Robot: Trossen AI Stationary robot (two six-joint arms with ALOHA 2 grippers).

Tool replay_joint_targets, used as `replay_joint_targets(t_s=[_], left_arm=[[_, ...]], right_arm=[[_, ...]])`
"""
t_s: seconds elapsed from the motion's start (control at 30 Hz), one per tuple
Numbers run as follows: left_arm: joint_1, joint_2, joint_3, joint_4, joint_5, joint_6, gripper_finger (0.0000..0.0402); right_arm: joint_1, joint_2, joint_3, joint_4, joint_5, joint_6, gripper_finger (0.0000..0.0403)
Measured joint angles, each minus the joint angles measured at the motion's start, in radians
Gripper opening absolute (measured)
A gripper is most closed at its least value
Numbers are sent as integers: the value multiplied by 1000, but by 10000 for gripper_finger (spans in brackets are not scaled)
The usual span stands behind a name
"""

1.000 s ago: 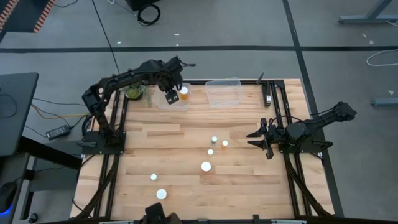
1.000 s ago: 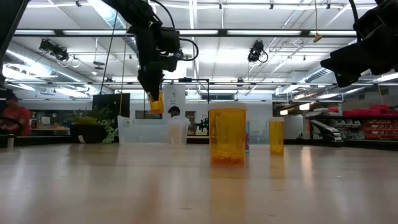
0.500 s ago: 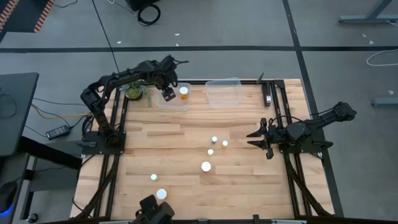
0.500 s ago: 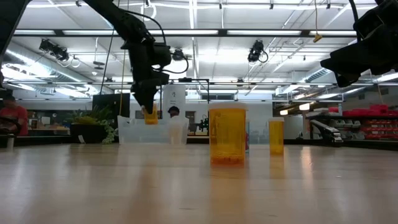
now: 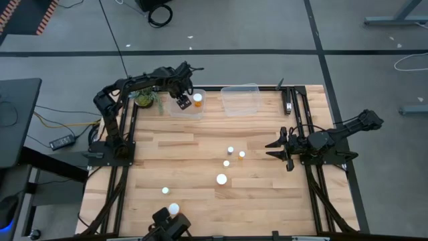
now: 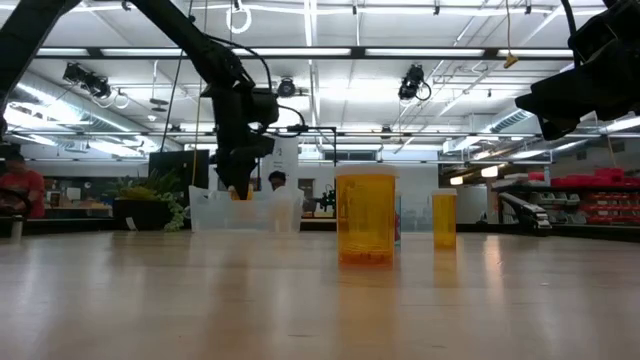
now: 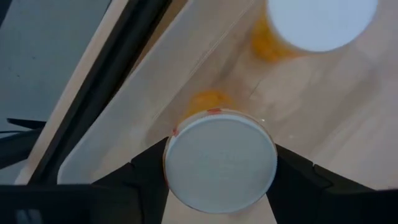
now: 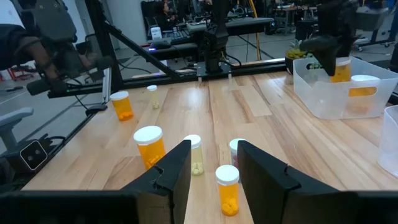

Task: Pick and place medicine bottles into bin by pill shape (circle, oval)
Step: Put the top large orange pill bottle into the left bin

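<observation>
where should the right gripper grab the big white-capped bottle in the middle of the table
Probably the orange body just under the white cap of the big bottle, coming straight down from above with the fingers either side. It stands upright and round, so any side fits, and nothing stands right beside it; the small bottles sit apart from it. The right gripper is open, off to the side.

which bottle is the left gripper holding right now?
The white-capped orange bottle between the left gripper fingers, inside the left clear bin, beside the bottle already there. The others stand loose on the table.
</observation>
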Motion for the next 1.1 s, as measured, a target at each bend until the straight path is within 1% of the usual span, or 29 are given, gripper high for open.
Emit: replay_joint_targets(t_s=[0.1, 0.3, 0.5, 0.63, 0.9, 0.93, 1.0, 1.1], left_arm=[[2, 7, 0, 1, -4, 0, 227], [6, 7, 0, 8, -7, -23, 252], [6, 7, 0, 16, -8, -23, 265], [6, 7, 3, 19, -33, -22, 270], [-6, 6, 87, -10, -34, -21, 290], [-10, 6, 104, -26, -30, -21, 292], [-23, 5, 138, -64, 10, -21, 294], [-61, 4, 174, -123, 117, -23, 294]], right_arm=[[0, 0, 0, 0, 0, 0, 138], [0, 0, 0, 0, 0, 0, 138], [0, 0, 0, 0, 0, 0, 138], [0, 0, 0, 0, 0, 0, 138], [0, 0, 0, 0, 0, 0, 138], [0, 0, 0, 0, 0, 0, 138], [0, 0, 0, 0, 0, 0, 138], [0, 0, 0, 0, 0, 0, 138]])
